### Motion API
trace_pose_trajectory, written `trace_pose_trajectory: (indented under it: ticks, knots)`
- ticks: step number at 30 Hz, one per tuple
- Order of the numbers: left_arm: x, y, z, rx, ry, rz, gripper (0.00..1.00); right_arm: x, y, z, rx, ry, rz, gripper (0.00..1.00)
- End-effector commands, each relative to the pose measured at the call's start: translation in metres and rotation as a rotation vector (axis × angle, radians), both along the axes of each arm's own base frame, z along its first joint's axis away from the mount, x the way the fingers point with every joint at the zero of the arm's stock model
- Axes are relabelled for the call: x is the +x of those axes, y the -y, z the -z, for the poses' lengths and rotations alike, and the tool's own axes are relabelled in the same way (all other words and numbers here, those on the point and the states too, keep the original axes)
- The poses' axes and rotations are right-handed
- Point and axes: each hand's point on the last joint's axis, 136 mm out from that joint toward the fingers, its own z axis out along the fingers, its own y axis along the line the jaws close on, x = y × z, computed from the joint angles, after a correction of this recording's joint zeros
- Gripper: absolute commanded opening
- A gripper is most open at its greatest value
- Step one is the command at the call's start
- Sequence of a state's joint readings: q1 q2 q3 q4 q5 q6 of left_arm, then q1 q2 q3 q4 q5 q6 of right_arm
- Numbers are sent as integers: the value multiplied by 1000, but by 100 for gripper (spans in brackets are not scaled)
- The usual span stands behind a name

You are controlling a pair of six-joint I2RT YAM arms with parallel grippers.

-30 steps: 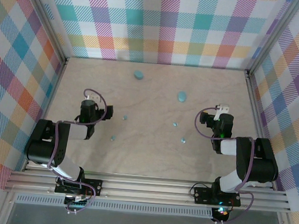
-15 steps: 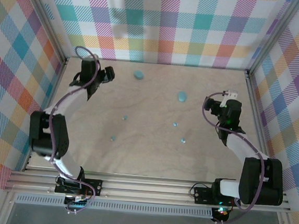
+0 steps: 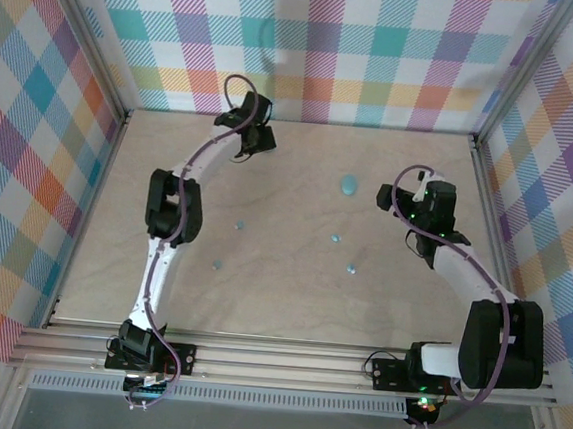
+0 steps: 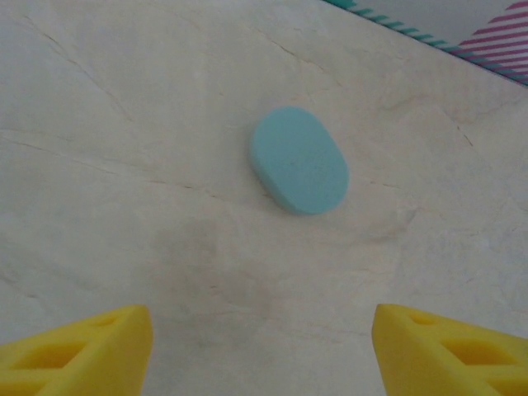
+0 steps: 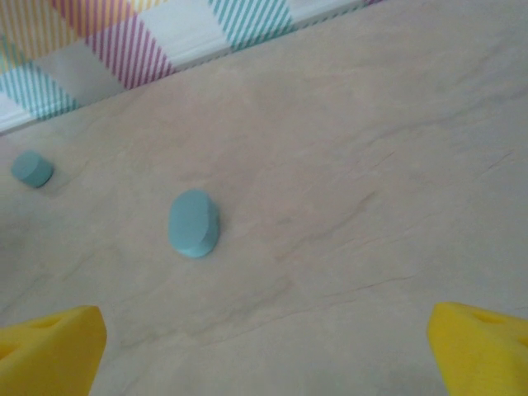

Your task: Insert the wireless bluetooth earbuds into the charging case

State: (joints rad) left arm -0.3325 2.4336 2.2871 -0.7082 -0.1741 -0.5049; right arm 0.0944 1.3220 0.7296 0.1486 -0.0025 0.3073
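Left gripper [image 4: 262, 342], yellow fingers spread wide, hovers over the smooth oval teal plastic charging case [image 4: 299, 161]. The case lies just ahead, roughly centred, long axis diagonal.

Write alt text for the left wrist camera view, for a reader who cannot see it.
A teal oval charging case lies flat on the pale table, just above centre. The yellow fingers of the left end effector sit wide apart in the bottom corners, holding nothing; a strip of plaid wall crosses the top right corner.
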Motion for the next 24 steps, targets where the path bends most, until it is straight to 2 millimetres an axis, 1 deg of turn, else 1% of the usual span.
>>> trace_pose_trajectory:
  ticks: [1, 4, 9, 12, 14, 19, 24]
  knots:
    - [4, -4, 0, 13, -22, -64, 69, 3, -18, -6, 60, -14, -47, 100]
    - [16, -2, 7, 17, 1, -87, 67, 1, -24, -2, 68, -33, -63, 100]
    - [33, 0, 16, 3, 55, -117, 66, 1, -29, 0, 84, -41, -80, 99]
    - [42, 2, 20, -8, 82, -130, 65, 1, -31, -2, 92, -40, -86, 100]
    - [48, 3, 26, -10, 90, -136, 65, 2, -32, -3, 99, -40, -88, 100]
    - [63, 6, 32, -28, 145, -145, 65, 2, -35, -8, 104, -25, -102, 100]
    - [72, 9, 40, -45, 171, -150, 64, 2, -36, -11, 105, -20, -107, 99]
